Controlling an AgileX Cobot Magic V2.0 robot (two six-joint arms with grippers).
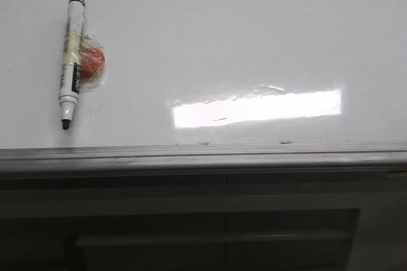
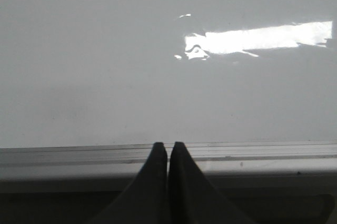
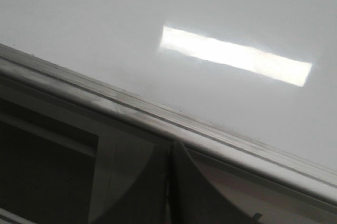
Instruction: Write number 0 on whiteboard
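The whiteboard (image 1: 254, 29) fills the front view, glossy white, with a grey metal rail (image 1: 203, 153) along its near edge. No number 0 shows on it in any view. A white marker pen (image 1: 71, 61) with a black tip lies on the board at the far left, with a small red and clear piece (image 1: 92, 62) beside it. My left gripper (image 2: 168, 146) is shut and empty, its tips over the rail (image 2: 253, 153). My right gripper (image 3: 169, 148) is shut and empty, its tips at the rail (image 3: 131, 105). Neither gripper shows in the front view.
A bright rectangular glare (image 1: 257, 108) lies on the board right of the middle. Below the rail is a dark grey panelled cabinet front (image 1: 210, 233). The board (image 2: 105, 50) in the left wrist view and the board (image 3: 105, 24) in the right wrist view bear no marks.
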